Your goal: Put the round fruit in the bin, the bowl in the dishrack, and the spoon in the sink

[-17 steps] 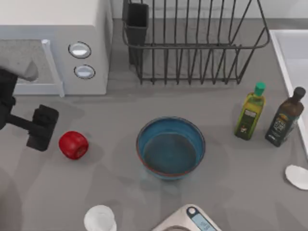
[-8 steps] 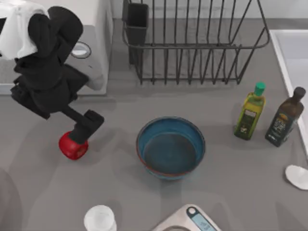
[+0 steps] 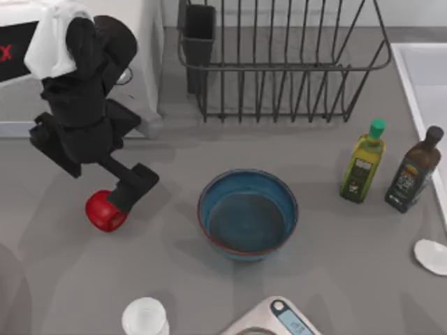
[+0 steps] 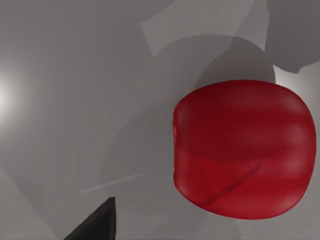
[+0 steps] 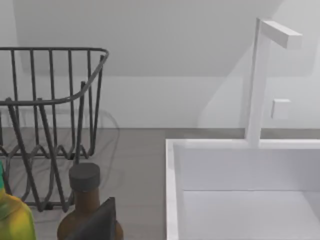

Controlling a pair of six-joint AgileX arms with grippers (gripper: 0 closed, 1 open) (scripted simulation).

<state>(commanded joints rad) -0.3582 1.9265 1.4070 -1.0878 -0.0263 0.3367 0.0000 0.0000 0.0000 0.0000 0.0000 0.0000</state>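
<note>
From above, my left gripper (image 3: 129,194) hangs over the left part of the grey table (image 3: 335,279), its black fingers covering the upper right side of the round fruit (image 3: 103,213), which sits on the table near the left edge, in front of the white microwave (image 3: 143,84). I cannot tell from here whether my fingers are spread or pressed onto the fruit. The blue bowl (image 3: 248,213) stands upright mid-table, well apart from the fruit, and the black wire dishrack (image 3: 279,63) stands behind it at the far edge. The sink (image 3: 419,77) lies at the right edge, with a green-capped oil bottle (image 3: 363,164) and a dark bottle (image 3: 413,171) beside it. A small white thing (image 3: 431,255) near the right edge may be the spoon, but I cannot be sure. In my left wrist view the fruit (image 4: 242,150) looms close and glossy on the table, with one dark fingertip (image 4: 97,222) apart from it. It looks smooth, hard and round, so I judge it light but slippery and prone to roll; I would pinch it across its widest middle. My right wrist view looks over the dark bottle (image 5: 82,200) towards the dishrack (image 5: 50,125) and the white sink basin (image 5: 240,190) with its faucet (image 5: 260,75), so that arm is parked near the right edge.
</note>
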